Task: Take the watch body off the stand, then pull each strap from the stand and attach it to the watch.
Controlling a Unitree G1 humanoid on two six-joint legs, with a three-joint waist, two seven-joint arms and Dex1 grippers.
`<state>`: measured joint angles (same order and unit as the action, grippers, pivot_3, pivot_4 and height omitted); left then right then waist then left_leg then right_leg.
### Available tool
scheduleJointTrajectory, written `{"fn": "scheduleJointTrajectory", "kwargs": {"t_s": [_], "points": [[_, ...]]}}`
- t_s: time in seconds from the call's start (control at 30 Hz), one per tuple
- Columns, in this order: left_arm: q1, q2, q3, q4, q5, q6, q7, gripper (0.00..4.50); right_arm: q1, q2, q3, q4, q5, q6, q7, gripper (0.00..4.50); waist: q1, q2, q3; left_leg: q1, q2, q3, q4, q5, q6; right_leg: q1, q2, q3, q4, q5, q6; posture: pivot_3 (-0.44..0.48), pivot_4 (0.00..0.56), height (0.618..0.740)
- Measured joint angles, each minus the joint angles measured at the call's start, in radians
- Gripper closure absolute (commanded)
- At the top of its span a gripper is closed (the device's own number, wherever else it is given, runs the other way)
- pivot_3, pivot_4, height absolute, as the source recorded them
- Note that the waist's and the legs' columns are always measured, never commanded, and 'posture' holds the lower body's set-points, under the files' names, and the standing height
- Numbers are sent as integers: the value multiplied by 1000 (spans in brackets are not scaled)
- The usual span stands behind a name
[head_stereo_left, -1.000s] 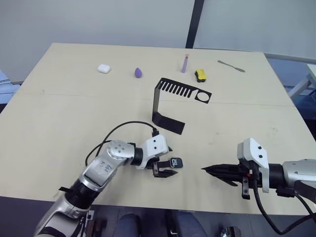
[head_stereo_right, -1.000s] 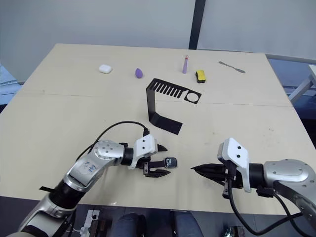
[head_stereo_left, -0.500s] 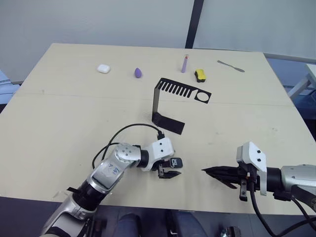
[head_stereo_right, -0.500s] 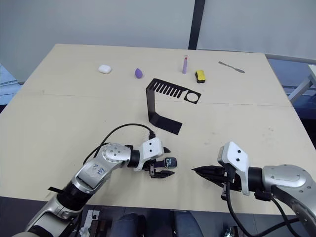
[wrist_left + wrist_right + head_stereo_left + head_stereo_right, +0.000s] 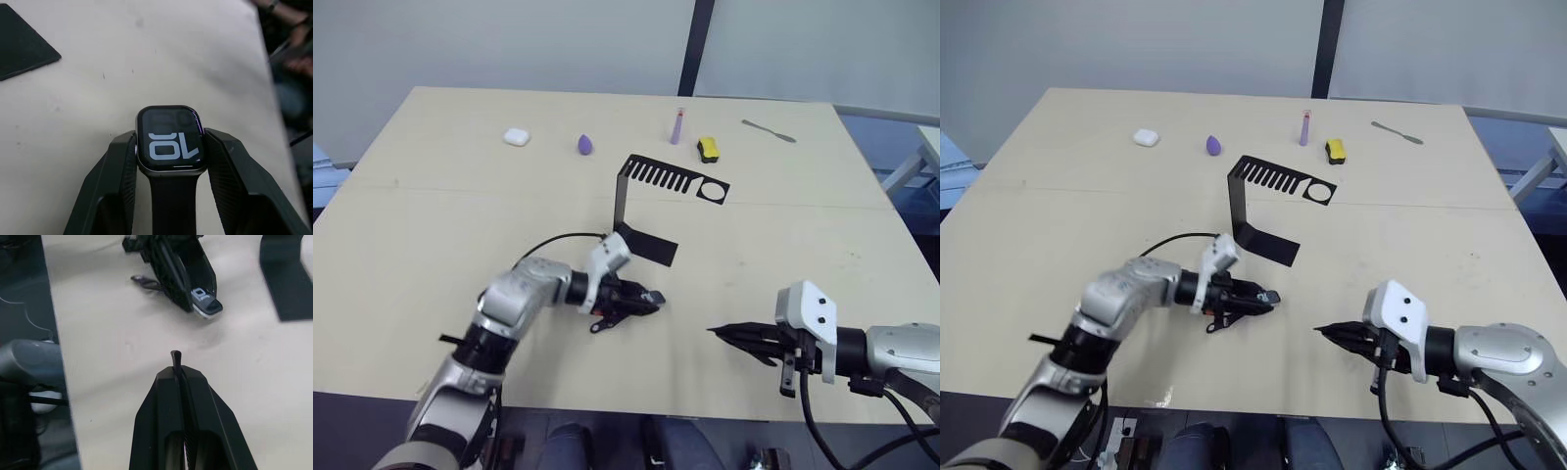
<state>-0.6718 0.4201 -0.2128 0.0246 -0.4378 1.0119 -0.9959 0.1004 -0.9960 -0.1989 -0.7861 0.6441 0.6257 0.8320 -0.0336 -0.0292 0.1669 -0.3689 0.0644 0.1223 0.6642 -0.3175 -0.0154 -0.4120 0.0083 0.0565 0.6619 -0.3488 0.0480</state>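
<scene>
left gripper [image 5: 168, 161] clamps the watch body [image 5: 169, 138], one strap [image 5: 171, 205] already on; right gripper [image 5: 176, 363] pinches the second strap [image 5: 175, 356], which could miss the lug if misaligned.

Watch body [image 5: 169, 142] before stand [image 5: 646, 211] (near its foot), held above table [image 5: 431, 225]

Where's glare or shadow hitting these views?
Left wrist view: the watch digits read clean, with only a faint purple sheen on the screen's rim. Right wrist view: a soft shadow lies on the table under the left gripper. Eye views: the light is even and the stand casts barely any shadow.
</scene>
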Motion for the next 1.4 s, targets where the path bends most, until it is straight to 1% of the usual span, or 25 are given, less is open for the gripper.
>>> {"fn": "scheduleJointTrajectory", "kwargs": {"t_s": [0.07,0.13,0.33,0.53,0.7,0.87,0.97,1.4], "points": [[-27,26,18,50,-60,83,-56,2921,-49,17,40,-9,-51,-19,-25,4500,-1,0,0,0,0,0,0,0,0,0,0,0,0,0,0,0,150,740],[-37,32,28,99,-97,135,-92,2921,-102,32,90,-19,-100,-36,-56,4500,1,0,0,-1,0,0,1,0,0,-1,0,0,0,0,0,0,150,740],[-76,31,58,157,-161,152,-144,2921,-228,63,233,-46,-257,-53,-120,4500,5,0,0,-1,0,0,2,0,-1,-1,-1,0,1,0,0,0,150,740],[-92,32,58,242,-164,141,-160,2921,-256,71,315,-42,-367,-53,-132,4500,5,0,0,-1,0,0,2,0,-1,-2,-1,0,1,0,-1,0,150,740],[-109,29,58,264,-164,130,-159,2921,-300,117,346,-29,-425,-36,-157,4500,3,0,0,-1,0,1,2,0,-1,-2,-1,0,3,-1,-1,0,150,740],[-109,24,59,267,-164,131,-156,2921,-315,156,363,-17,-464,-35,-162,4500,4,0,0,-1,0,1,2,0,-1,-2,-1,0,3,-1,-2,0,150,740],[-109,12,79,266,-169,140,-148,2921,-314,188,391,2,-481,-35,-168,4500,3,0,0,-1,0,1,2,0,-1,-2,-1,0,4,-1,-2,0,150,740],[-102,11,86,248,-186,160,-137,2921,-327,225,395,3,-522,-35,-168,4500,3,0,0,-1,0,1,3,0,-1,-3,-1,0,5,-1,-2,0,150,740]]}}
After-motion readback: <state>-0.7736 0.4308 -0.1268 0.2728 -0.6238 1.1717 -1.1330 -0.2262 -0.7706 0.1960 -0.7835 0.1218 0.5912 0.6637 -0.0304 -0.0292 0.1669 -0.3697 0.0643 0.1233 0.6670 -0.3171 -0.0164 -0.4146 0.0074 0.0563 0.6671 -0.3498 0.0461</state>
